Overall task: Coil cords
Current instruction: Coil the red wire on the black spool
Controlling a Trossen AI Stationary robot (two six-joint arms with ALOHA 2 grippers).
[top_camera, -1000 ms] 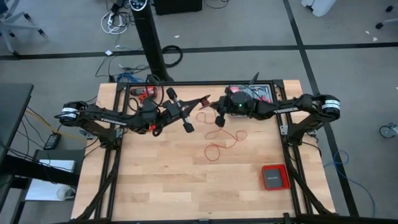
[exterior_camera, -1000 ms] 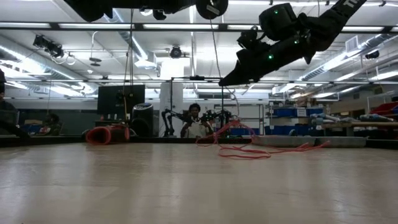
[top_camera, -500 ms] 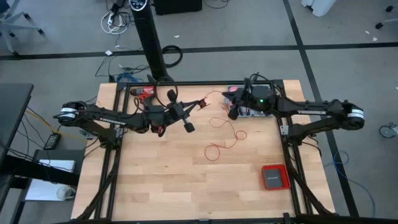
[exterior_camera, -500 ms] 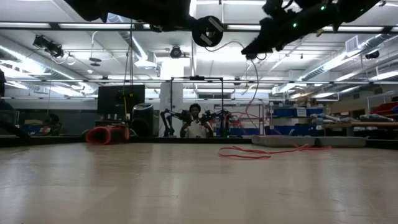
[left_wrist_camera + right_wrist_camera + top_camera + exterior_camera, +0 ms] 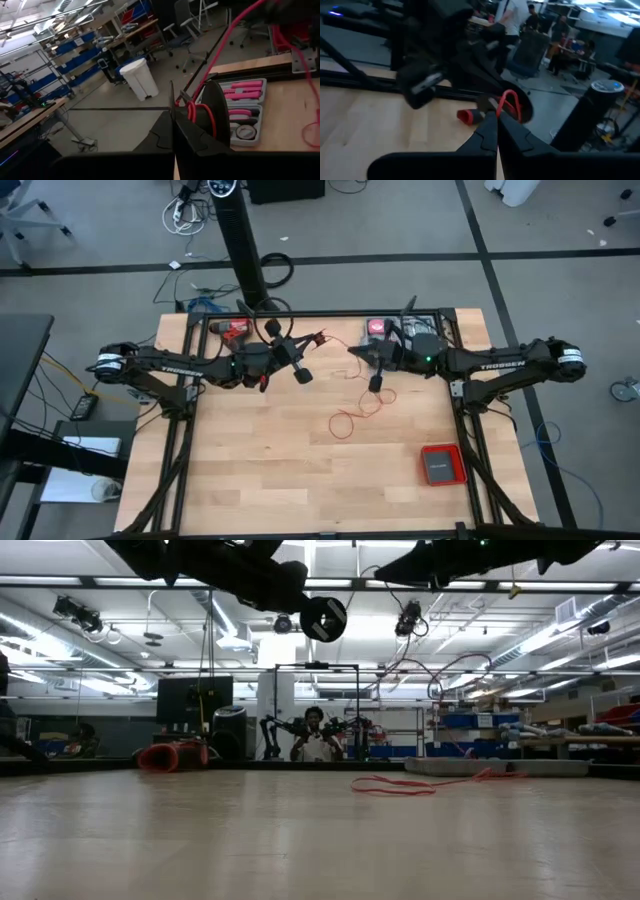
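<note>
Cord is the matter here: a very thin red wire-like cord (image 5: 352,412) lies in loose loops on the pale wooden tabletop (image 5: 300,480), a little toward the far edge and right of centre, with one strand rising from the loops to the arms above.

The left gripper (image 5: 318,340) hangs over the far middle of the tabletop, fingers pressed fully together on the cord. In the left wrist view a few red turns sit around a dark round spool-like piece (image 5: 212,112) just ahead of those fingers, and a strand runs up and away from it.

The right gripper (image 5: 352,352) hovers just beside the left one, well clear of the wood, jaws likewise closed; the right wrist view shows a small red bend of cord at its fingertips (image 5: 496,122), so it appears to be pinching the strand.

A red-and-black power drill (image 5: 232,329) rests at the far edge, a flat red square box with grey middle (image 5: 441,464) sits near the right edge toward the front, and an open case with pink tools (image 5: 245,107) lies at the far right.

Such a cord looks nearly weightless, limp and springy, so its loops will probably shift or tangle at a light tug. Taking it by a single strand near the free slack, and keeping gentle tension between the two grips, seems wisest.
</note>
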